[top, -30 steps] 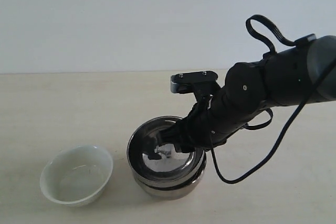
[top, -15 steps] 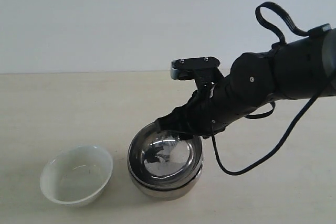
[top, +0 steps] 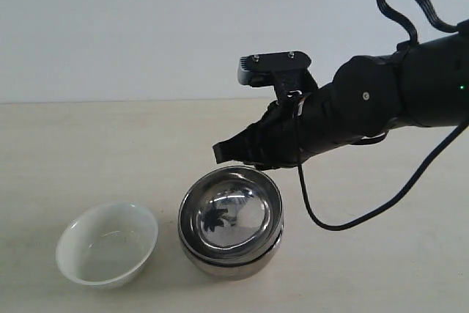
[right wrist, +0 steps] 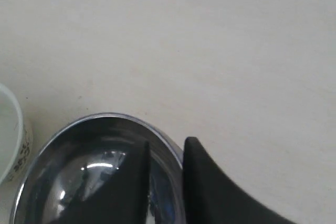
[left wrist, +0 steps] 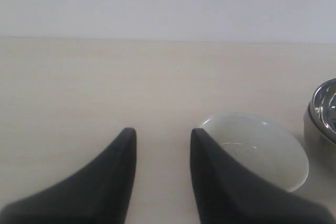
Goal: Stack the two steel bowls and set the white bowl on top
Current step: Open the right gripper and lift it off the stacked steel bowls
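Note:
The two steel bowls are nested on the table, the smooth one (top: 231, 214) sitting inside the lower one (top: 234, 263). Just above the stack's far rim hangs my right gripper (top: 223, 153), slightly open and holding nothing. In the right wrist view its fingertips (right wrist: 165, 142) stand on either side of the upper bowl's rim (right wrist: 79, 182) below them. The white bowl (top: 108, 243) rests upright to the left of the stack. My left gripper (left wrist: 163, 132) is open over bare table, with the white bowl (left wrist: 262, 150) just beyond one finger. It does not show in the exterior view.
The beige table (top: 110, 144) runs back to a plain white wall. The right arm's black cable (top: 344, 218) loops down to the right of the stack. An edge of the steel stack (left wrist: 323, 114) shows in the left wrist view.
My right gripper has let go of the upper steel bowl and risen out of it, up and to the left. The upper bowl now sits tilted in the lower one.

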Controlling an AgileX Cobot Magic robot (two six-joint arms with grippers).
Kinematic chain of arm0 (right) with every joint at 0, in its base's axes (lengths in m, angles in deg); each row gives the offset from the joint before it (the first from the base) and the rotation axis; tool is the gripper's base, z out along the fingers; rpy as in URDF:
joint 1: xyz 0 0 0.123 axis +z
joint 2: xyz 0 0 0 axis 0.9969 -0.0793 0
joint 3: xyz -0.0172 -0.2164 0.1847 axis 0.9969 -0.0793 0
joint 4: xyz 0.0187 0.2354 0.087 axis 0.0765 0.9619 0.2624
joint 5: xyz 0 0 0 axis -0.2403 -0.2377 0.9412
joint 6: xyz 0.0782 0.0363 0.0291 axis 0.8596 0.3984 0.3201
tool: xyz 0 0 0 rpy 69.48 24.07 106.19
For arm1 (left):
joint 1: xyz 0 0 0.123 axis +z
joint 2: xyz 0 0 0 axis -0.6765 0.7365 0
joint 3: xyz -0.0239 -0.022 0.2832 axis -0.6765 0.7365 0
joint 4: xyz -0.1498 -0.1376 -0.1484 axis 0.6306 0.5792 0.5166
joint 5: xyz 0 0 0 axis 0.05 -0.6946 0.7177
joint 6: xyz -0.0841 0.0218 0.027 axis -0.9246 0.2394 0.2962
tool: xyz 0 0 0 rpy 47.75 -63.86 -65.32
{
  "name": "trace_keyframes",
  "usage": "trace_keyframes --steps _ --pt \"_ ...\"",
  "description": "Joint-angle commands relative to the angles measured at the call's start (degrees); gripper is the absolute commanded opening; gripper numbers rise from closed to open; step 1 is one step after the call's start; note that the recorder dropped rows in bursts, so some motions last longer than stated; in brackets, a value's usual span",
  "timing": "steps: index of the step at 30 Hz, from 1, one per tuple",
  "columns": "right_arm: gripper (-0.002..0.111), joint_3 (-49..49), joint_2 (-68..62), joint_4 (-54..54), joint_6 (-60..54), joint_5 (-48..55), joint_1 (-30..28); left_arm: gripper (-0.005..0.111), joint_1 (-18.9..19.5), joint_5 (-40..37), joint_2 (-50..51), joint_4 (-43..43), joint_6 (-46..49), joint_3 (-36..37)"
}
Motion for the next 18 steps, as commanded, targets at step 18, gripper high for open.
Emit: trace_keyframes --steps 18 --pt "0.0 -0.2 -4.6 -0.9 -1.9 1.1 0.0 0.032 0.2 0.0 -0.2 0.1 0.2 0.2"
